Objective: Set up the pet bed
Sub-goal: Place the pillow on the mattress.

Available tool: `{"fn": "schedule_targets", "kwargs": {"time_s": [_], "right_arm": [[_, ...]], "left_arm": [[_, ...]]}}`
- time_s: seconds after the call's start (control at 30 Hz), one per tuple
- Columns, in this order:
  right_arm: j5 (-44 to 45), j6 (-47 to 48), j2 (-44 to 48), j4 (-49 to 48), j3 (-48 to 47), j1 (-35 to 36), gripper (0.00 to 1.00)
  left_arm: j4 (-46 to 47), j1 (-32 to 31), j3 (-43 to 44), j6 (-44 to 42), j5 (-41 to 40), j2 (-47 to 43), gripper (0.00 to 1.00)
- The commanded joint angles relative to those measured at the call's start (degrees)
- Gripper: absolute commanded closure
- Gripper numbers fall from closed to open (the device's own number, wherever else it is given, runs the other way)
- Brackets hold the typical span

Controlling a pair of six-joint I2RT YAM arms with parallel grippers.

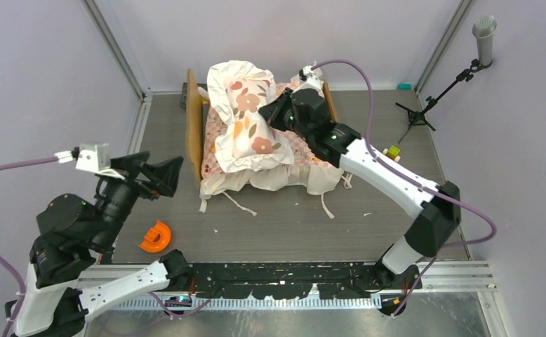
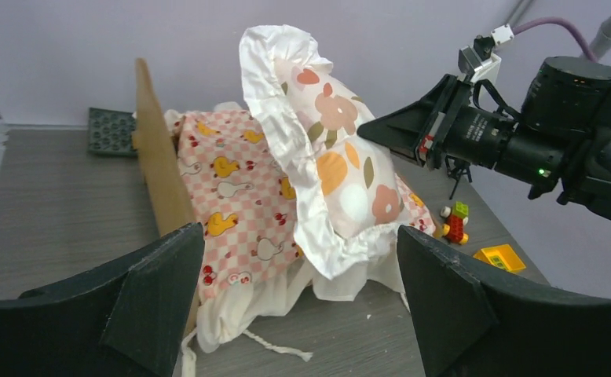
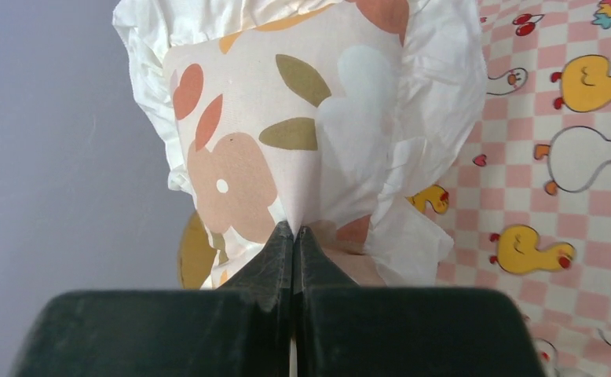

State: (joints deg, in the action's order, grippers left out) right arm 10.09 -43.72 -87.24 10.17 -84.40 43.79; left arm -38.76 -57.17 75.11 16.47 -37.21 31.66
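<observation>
Wood pet bed (image 1: 194, 123) looks rigid — grab its bare edge; right end effector (image 3: 294, 236) clamped on floppy pillow (image 3: 287, 118) above it, left end effector (image 2: 301, 243) apart.

Pet bed (image 1: 194, 126): small tan wooden frame standing level toward the far middle of the grey table (image 1: 291, 221). A tall upright end board is at the left and a lower wooden end at the right. Its top is hidden under a pink-checkered duck-print sheet (image 1: 305, 151), with a floral ruffled pillow (image 1: 245, 119) tilted above.
</observation>
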Motion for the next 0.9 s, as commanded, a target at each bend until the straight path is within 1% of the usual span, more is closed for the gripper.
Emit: {"fn": "schedule_targets", "kwargs": {"time_s": [0.0,0.1,0.23,0.33,0.43,0.53,0.77,0.87], "right_arm": [[5.0,-13.5,-7.5,-9.2,-6.0,0.3,0.99],[4.2,-18.1,-14.7,-12.0,-10.6,0.4,0.99],[2.0,-19.8,-23.7,-8.7,-20.6,1.2,0.99],[0.1,-20.6,-28.3,-8.5,-24.4,1.7,0.99],[-1.0,-19.9,-31.8,-6.8,-28.0,2.2,0.99],[-2.7,-19.5,-34.7,-4.9,-31.3,2.3,0.99],[0.9,-16.6,-37.2,0.0,-32.5,2.6,0.99],[0.8,-15.6,-38.4,2.0,-33.9,2.6,0.99]], "left_arm": [[-5.9,0.3,-0.3,-0.7,-5.3,-3.1,0.06],[-7.9,0.3,-1.0,-1.3,-7.7,-2.8,0.04],[-12.2,0.3,0.5,-1.3,-9.3,-0.2,0.02],[-9.8,0.3,-1.4,-2.6,-9.7,-1.3,0.02],[-7.1,0.3,-3.2,-4.3,-9.2,-2.7,0.01],[-7.2,0.3,-3.3,-5.4,-9.9,-2.6,0.00],[-8.0,0.3,-6.8,-4.7,-10.2,-2.7,0.00],[-6.9,0.3,-7.7,-5.8,-9.9,-3.0,0.00]]}}
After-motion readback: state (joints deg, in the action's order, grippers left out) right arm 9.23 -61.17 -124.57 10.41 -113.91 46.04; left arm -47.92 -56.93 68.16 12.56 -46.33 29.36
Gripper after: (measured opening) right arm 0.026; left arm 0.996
